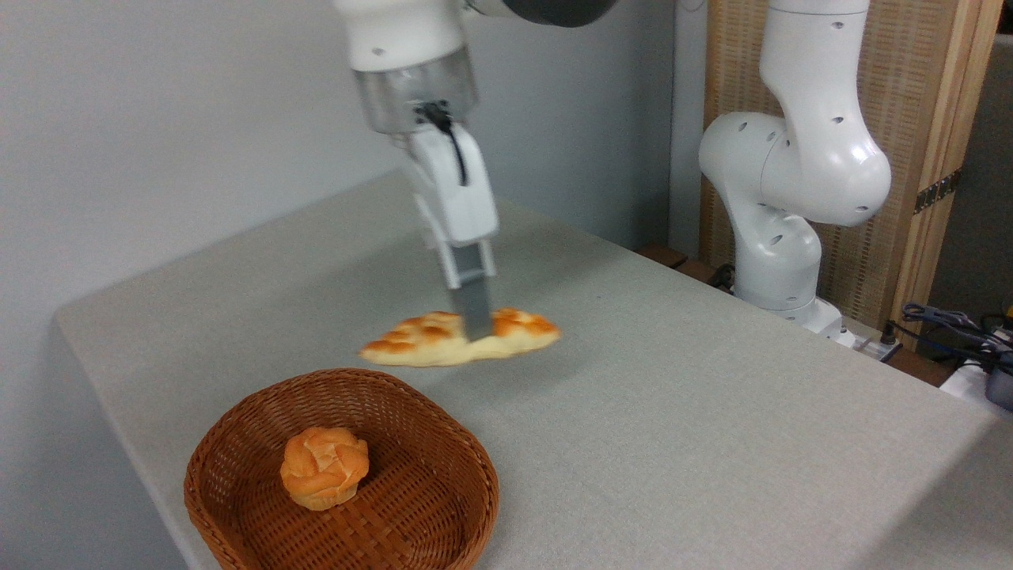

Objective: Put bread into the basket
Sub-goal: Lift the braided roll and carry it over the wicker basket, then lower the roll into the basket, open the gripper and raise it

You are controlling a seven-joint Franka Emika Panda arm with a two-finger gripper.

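Above grey cloth, plaited bread between metal jaws.

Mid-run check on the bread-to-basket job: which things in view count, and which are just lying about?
In the job:
- long braided loaf, pale yellow with golden-brown plaits, clamped in the gripper, apparently off the table
- shallow brown woven wicker basket

Lying about:
- small round orange knotted bun, sitting inside the basket
- dark cables at the table's right edge
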